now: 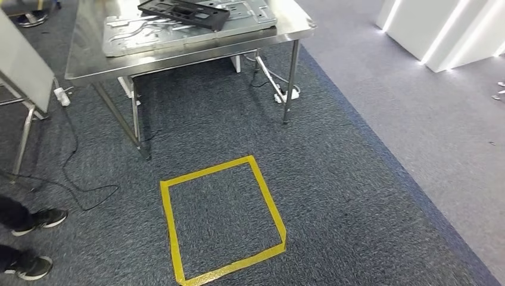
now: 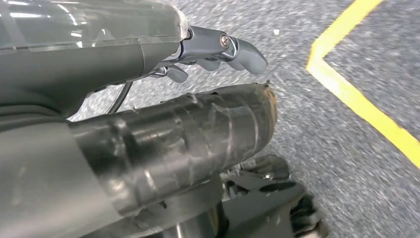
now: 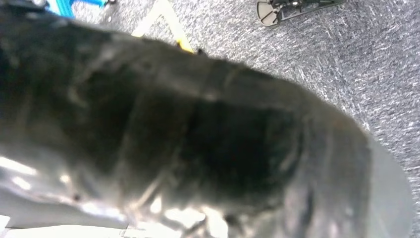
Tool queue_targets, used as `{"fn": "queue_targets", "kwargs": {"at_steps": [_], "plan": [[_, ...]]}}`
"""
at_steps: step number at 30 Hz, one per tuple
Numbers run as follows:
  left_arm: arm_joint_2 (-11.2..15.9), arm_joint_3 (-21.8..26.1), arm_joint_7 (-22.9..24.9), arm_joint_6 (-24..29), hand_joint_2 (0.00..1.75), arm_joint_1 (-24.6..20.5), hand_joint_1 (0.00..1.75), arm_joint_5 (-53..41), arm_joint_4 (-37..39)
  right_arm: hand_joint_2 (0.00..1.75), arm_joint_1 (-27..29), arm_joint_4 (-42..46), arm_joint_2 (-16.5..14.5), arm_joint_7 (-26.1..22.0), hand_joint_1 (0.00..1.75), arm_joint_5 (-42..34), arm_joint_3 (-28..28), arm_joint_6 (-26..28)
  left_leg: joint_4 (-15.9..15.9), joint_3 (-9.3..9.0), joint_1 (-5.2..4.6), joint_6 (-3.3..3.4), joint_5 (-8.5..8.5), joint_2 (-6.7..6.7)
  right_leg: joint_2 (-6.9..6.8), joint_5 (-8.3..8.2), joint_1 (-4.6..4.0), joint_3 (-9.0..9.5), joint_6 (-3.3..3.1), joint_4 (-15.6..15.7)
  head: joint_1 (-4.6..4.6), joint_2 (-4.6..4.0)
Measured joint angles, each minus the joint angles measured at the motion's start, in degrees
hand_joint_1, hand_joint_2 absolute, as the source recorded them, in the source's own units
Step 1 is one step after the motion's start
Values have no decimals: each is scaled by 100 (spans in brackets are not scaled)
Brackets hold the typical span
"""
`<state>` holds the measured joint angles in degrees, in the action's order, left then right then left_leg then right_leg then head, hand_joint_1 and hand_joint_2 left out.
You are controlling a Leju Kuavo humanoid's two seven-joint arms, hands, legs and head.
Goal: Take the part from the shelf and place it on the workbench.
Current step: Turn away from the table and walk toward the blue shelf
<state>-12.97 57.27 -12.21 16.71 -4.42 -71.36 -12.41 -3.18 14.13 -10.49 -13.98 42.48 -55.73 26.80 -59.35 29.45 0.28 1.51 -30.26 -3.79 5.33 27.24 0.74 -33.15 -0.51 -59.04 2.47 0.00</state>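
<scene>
You have a stainless-steel workbench (image 1: 178, 50) on slim metal legs standing on dark blue-grey carpet (image 1: 333, 179). Flat on its top lie pressed silver sheet-metal panels (image 1: 178, 30), and a black plastic frame-shaped part (image 1: 184, 12) rests on top of them. On the carpet in front of the bench, a square outline of yellow tape (image 1: 220, 217) is stuck down.

Ahead stands the table (image 1: 89, 59), with a part (image 1: 184, 12) lying on the panels (image 1: 178, 33) stacked on top. Before it, a taped square (image 1: 221, 217) marks the floor; a person's shoes (image 1: 33, 241) sit left of that square.
</scene>
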Motion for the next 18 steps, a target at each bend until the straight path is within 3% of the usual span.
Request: {"fn": "queue_targets", "kwargs": {"at_steps": [1, 2, 3, 4, 6, 8, 9, 10, 11, 12, 13, 15, 16, 18], "plan": [[2, 1, -2, 4, 0, -10, 0, 0, 0, 0, -6, -3, -3, 1, 0, 10, 1, -18, 125, -43, -7, 20, 14, -83, 62, -21, 12, -30, 37, 0, -2, 0], [3, 2, -4, 8, 0, -20, 0, 0, 0, 0, -9, -5, -5, 3, 0, 20, 1, -33, 153, -47, -15, 32, 14, -71, 125, -47, 22, -58, 82, 10, -4, 0], [3, 2, -7, 12, 0, -31, 0, 1, 0, 0, -2, -7, -5, 4, 0, 28, 2, -43, 192, -53, -4, 57, 36, -9, 189, -69, 31, -79, 130, 20, -8, 0], [2, 2, -9, 14, 0, -37, 0, 1, 0, 0, 8, -8, -4, 5, 0, 36, 2, -49, 236, -68, 4, 89, 69, 62, 167, -61, 25, -101, 163, 5, -5, 0], [1, 3, -15, 19, 0, -31, 0, 1, 0, 0, 12, -9, -3, 7, 0, 42, 2, -49, 336, -94, 23, 169, 140, 224, -81, 148, -3, -252, 198, -303, 8, 0], [1, 4, -22, 21, 0, -17, 0, 2, 0, 0, 2, -9, -3, 9, 0, 54, 2, -53, 349, -85, -7, 207, 157, 398, -373, 538, -2, -583, 214, -1007, 20, 0], [2, 4, -25, 21, 0, -7, 0, 3, 0, 0, 1, -9, -3, 10, 0, 63, 3, -60, 344, -74, -18, 210, 154, 491, -434, 676, 8, -735, 228, -1343, 20, 0], [2, 4, -27, 21, 0, -1, 0, 3, 0, 0, 5, -9, -3, 13, 0, 73, 4, -66, 339, -68, -23, 209, 149, 578, -466, 711, 19, -804, 240, -1515, 20, 0], [2, 4, -29, 21, 0, -1, 0, 4, 0, 0, 11, -10, -2, 16, 0, 83, 5, -71, 334, -66, -24, 204, 142, 661, -493, 642, 31, -762, 252, -1477, 20, 0], [2, 4, -33, 19, 0, -4, 0, 5, 0, 0, 17, -10, -2, 22, 0, 94, 8, -74, 324, -68, -23, 193, 130, 735, -539, 483, 40, -595, 257, -1204, 20, 0], [1, 4, -47, 14, 0, -7, 0, 14, 0, 0, 19, -10, -1, 32, 0, 115, 14, -75, 308, -74, -22, 176, 113, 801, -629, 299, 46, -354, 254, -799, 20, 0], [-1, 8, -125, -5, 0, -10, 0, 53, 0, 0, 5, -9, -1, 51, 0, 167, 35, -97, 253, -70, -48, 113, 61, 909, -844, 88, 12, 27, 215, -114, 19, 0], [0, 12, -181, -15, 0, -14, 0, 78, 0, 0, 4, -10, -1, 49, 0, 192, 48, -133, 233, -72, -60, 81, 39, 954, -897, 71, -9, 98, 188, 27, 17, 0], [1, 23, -270, -32, 0, -33, 0, 111, 0, 0, 17, -11, -1, 27, 0, 235, 71, -229, 224, -97, -69, 27, 17, 1040, -821, 73, -26, 87, 132, 64, 11, 0]]}}
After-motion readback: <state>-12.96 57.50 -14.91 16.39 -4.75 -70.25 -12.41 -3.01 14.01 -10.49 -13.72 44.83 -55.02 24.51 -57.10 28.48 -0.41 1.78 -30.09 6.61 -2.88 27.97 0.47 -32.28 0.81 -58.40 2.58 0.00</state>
